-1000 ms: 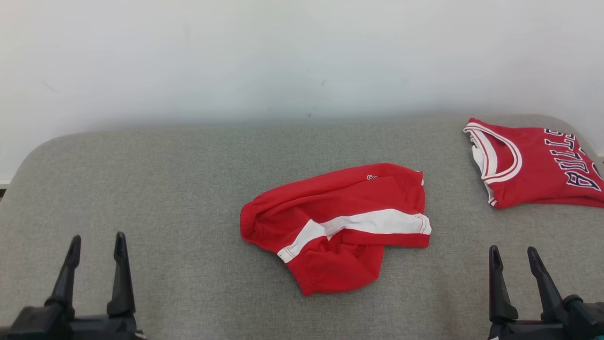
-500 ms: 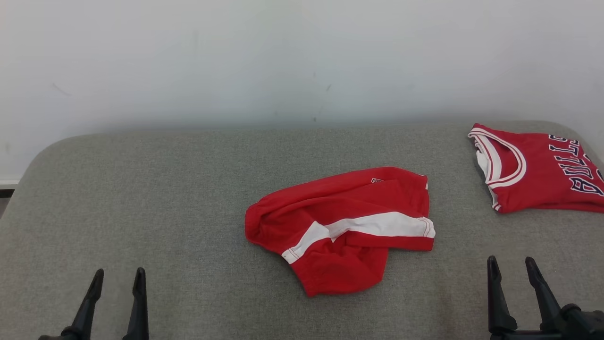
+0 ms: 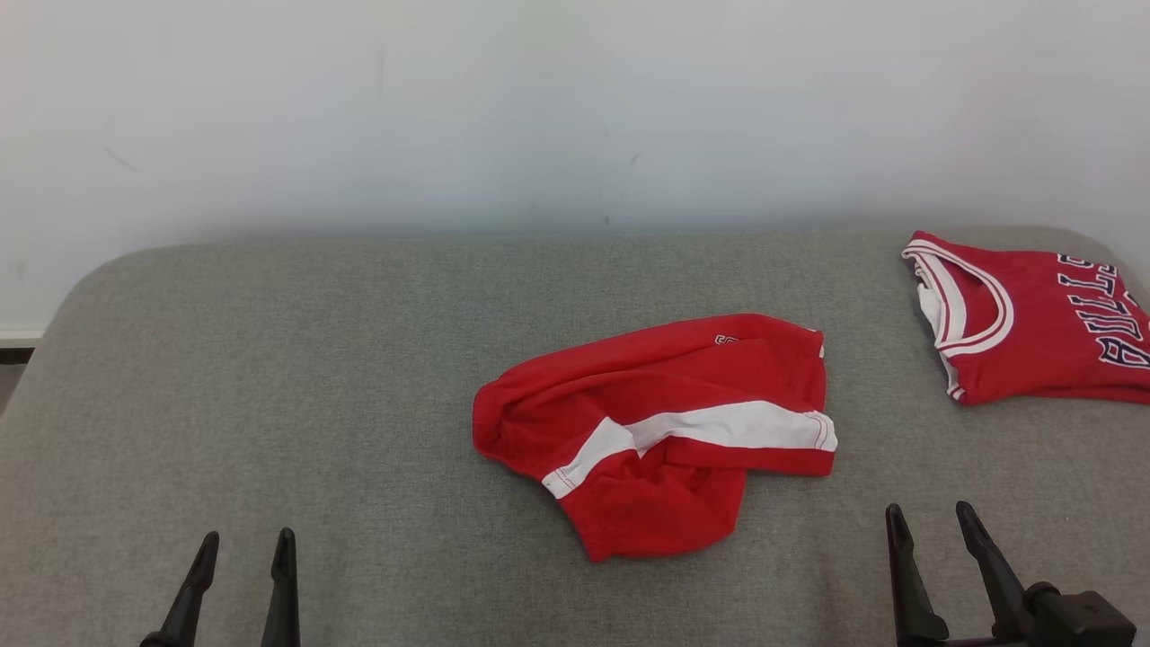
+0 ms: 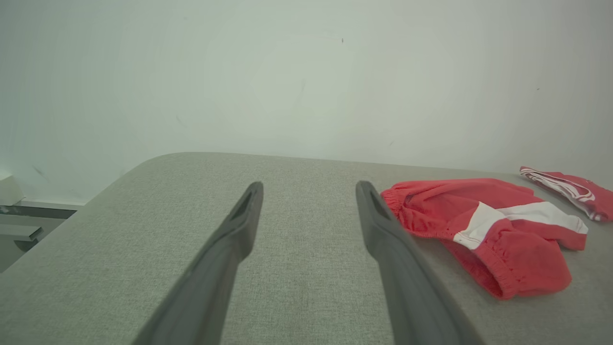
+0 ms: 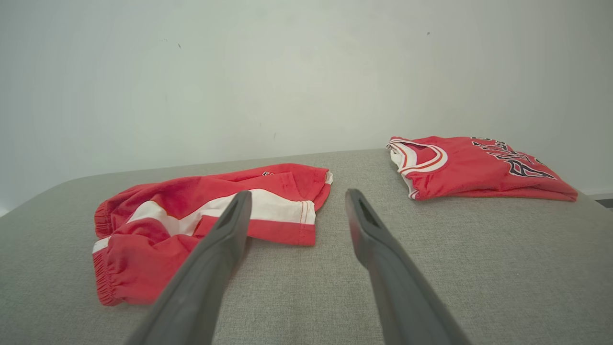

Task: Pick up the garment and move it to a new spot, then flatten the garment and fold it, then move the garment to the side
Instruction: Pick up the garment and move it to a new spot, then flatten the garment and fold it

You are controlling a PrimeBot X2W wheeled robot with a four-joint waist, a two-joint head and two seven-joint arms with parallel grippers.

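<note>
The garment, a red jersey with black white-outlined lettering and red-and-white striped trim, lies folded at the far right of the grey padded surface; the right wrist view has the garment to the upper right. A second red piece with a white stripe and elastic hem lies crumpled in the middle. My left gripper is open and empty at the lower left, far from both. Open and empty too, my right gripper sits at the lower right, just right of the crumpled piece.
A plain white wall rises behind the surface. The padded surface has rounded back corners and drops off at the left edge, past which a pale ledge sits lower down.
The left gripper has drawn back toward the bottom edge and slightly right. The right gripper has shifted left and a little down. The camera has drifted, moving both red pieces slightly right.
</note>
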